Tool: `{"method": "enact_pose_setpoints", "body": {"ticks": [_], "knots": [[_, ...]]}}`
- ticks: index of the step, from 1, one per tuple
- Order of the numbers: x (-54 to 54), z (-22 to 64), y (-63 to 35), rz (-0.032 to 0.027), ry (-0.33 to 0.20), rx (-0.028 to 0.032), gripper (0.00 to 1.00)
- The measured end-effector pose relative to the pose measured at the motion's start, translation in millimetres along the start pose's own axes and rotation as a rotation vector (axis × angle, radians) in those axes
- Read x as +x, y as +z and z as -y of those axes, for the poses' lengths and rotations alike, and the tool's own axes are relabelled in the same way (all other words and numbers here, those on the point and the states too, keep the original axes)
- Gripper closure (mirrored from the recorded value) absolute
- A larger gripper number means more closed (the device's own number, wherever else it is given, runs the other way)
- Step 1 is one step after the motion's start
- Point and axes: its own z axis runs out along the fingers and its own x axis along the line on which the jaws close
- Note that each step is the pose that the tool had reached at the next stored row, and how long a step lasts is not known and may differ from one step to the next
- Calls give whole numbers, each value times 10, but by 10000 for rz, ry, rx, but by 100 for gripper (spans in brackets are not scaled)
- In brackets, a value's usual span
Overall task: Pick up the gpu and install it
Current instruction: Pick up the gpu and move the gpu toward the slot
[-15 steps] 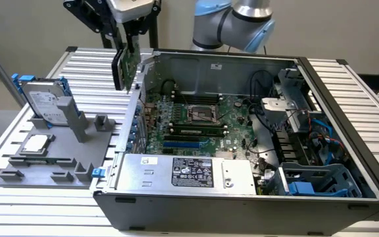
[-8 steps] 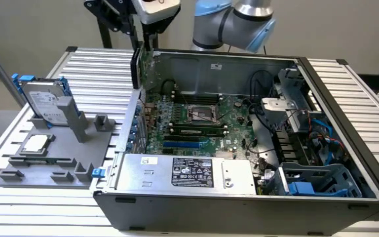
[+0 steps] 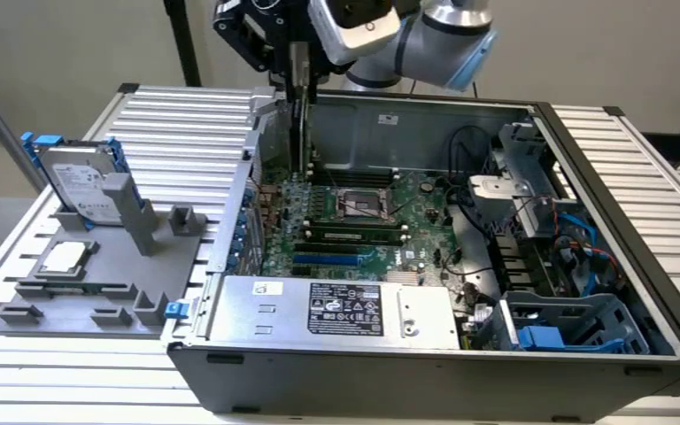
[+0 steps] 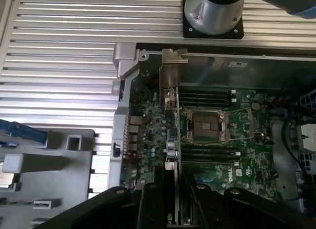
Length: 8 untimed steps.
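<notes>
On the exterior view's left you have a grey fixture (image 3: 81, 305) lying on the slatted table (image 3: 174, 115). It holds a hard drive (image 3: 81, 181) in a blue frame, leaning upright, and nearer the camera a processor chip (image 3: 63, 258) lies flat in its pocket.

Next comes the open computer case (image 3: 435, 367). Above its left rear corner you see the gripper (image 3: 297, 62), reaching down from the arm and pinching the gpu (image 3: 305, 124) by its upper edge. The card hangs on edge, upright, just inside the case's left wall, and its lower part is in the air above the motherboard (image 3: 417, 199). In the wrist view, the black fingers (image 4: 148, 204) press on either side of the gpu (image 4: 170, 140), and its silver bracket (image 4: 174, 55) is held in the air at the card's far end. The card is not yet down in its slot.

Right of the card lie the CPU socket (image 3: 358, 204) and the memory slots (image 3: 346, 235). The power supply (image 3: 340, 310) lies across the front of the case. At the far right sit loose cables (image 3: 482, 159) and a blue drive caddy (image 3: 565, 328).
</notes>
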Motion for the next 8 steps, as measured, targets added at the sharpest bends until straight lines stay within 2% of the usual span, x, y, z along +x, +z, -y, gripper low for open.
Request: {"method": "enact_pose_setpoints", "body": {"ticks": [8], "knots": [[-364,82,98,0,0,-1,100]]}}
